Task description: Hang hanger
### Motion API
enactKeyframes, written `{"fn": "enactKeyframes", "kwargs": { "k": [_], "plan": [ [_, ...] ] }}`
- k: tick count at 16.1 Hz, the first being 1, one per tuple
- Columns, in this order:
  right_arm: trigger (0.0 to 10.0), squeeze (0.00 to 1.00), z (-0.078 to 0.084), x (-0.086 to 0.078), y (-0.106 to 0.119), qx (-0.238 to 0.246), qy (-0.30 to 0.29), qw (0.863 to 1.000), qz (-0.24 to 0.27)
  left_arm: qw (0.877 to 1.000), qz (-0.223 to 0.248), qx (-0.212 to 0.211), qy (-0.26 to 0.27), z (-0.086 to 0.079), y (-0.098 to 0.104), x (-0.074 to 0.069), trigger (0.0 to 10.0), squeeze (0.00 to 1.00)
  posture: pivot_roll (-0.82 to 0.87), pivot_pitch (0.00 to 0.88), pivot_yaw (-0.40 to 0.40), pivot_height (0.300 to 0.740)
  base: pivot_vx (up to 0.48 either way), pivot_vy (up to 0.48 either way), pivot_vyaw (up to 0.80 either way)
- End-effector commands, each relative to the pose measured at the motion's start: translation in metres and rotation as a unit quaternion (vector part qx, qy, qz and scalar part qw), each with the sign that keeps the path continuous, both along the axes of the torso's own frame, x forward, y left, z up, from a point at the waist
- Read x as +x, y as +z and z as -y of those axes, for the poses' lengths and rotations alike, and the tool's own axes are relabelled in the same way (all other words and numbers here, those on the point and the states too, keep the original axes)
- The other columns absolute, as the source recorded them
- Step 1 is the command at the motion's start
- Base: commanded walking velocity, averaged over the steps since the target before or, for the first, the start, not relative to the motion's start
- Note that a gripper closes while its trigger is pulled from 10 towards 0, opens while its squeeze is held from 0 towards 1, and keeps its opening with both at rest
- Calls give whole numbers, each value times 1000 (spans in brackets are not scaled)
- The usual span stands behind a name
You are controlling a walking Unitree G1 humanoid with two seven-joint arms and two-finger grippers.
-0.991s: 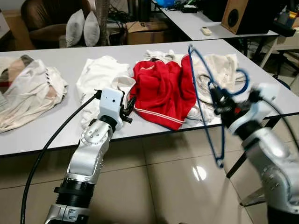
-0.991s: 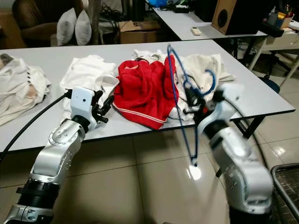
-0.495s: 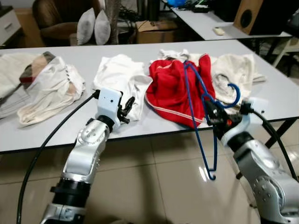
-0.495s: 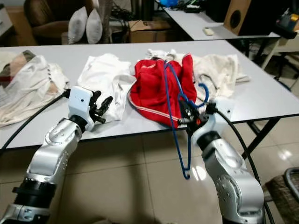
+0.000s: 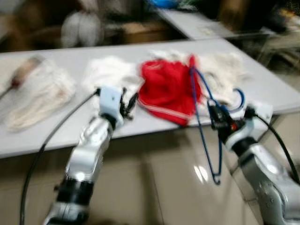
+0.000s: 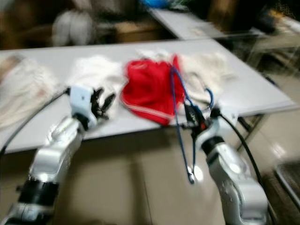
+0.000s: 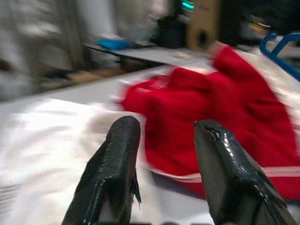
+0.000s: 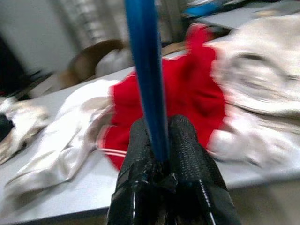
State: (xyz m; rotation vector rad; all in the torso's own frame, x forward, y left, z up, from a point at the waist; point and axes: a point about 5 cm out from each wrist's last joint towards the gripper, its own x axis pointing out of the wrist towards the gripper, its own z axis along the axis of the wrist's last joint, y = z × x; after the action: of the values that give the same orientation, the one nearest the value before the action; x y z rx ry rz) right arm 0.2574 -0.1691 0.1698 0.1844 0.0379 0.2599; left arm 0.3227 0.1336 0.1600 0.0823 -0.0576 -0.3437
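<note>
A blue hanger (image 5: 205, 123) hangs on edge in front of the table, one end up over the red garment (image 5: 169, 90), the other end down just below the table's edge. My right gripper (image 5: 216, 117) is shut on its bar; in the right wrist view the black fingers (image 8: 183, 150) pinch the blue hanger (image 8: 146, 70). My left gripper (image 5: 127, 103) stands open over the table's front edge, between the white garment (image 5: 108, 75) and the red garment (image 7: 220, 112), holding nothing. All views are blurred by motion.
The long grey table (image 5: 56, 136) carries several garments: a cream pile (image 5: 35, 91) at the left and a beige one (image 5: 225, 70) at the right. Shiny tile floor (image 5: 159, 187) lies before it. Another table and clutter stand behind.
The camera has shifted and blurred. My right gripper still holds the hanger in much the same pose; my left gripper stays open near the table edge.
</note>
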Motion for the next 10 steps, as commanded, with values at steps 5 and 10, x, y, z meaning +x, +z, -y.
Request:
{"fn": "enactKeyframes", "kwargs": {
  "k": [5,10],
  "plan": [
    [10000,0,-5,-1,1,3,7,1000,9,1000,-15,10,-9,-1,-6,-2,10000,0,-145,6,29,740,379,0,320],
    [10000,0,-4,-3,12,-27,27,999,32,999,-21,2,-25,3,-8,-3,10000,0,-147,0,29,740,292,0,0]
  ]
}}
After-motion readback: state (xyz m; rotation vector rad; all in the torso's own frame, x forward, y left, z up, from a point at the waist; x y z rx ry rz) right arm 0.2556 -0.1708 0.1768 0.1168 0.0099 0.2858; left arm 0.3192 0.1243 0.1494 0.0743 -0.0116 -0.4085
